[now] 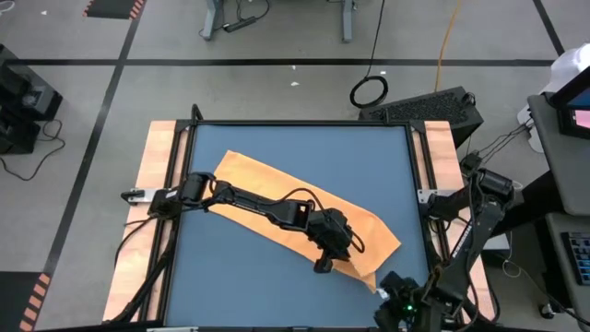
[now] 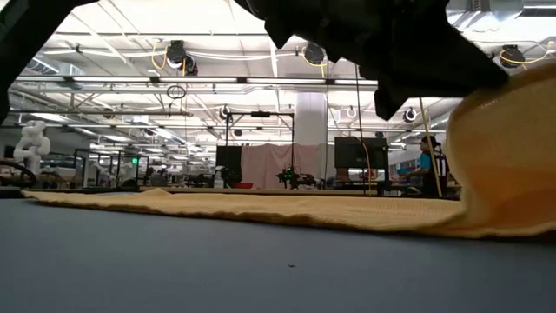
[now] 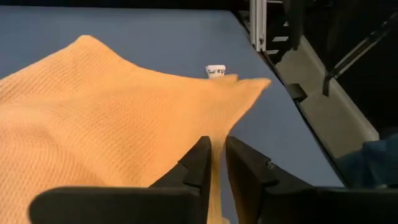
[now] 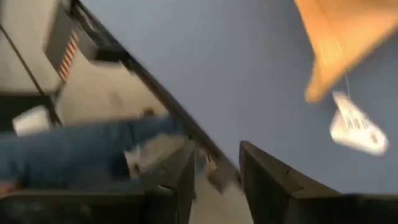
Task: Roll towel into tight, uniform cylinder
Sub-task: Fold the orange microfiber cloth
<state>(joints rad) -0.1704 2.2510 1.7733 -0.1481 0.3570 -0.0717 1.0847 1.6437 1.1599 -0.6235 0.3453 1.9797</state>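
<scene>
We see the counter (image 1: 212, 277), a blue mat framed by pale wood side strips, carrying no container of any kind; the only thing lying on it is the towel (image 1: 277, 184), a plain orange-yellow cloth spread as a long band slanting from the far left toward the near right of the mat. Starting at the left, the left arm reaches from the counter's left edge across the middle of the cloth, and its left pincer (image 1: 324, 266) sits over the towel's near edge, a little right of centre. In the left wrist view we find the left pincer (image 3: 219, 163) narrow, its two dark fingers (image 3: 194, 165) close together with a thin fold of the orange cloth running up between them, so it is nipping the towel's edge. Beyond those fingers the cloth tapers to a corner where the small white tag (image 3: 216, 71) stands up. The low view shows the towel (image 2: 261, 209) flat along the mat and rising into a raised fold at the right. Further right, the right arm is moving at the near right corner of the counter, beside the towel's near right tip. Its right pincer (image 4: 216, 171) is partly parted and holds nothing; past it we see the white tag (image 4: 356, 127) hanging off the towel's corner over the blue mat
</scene>
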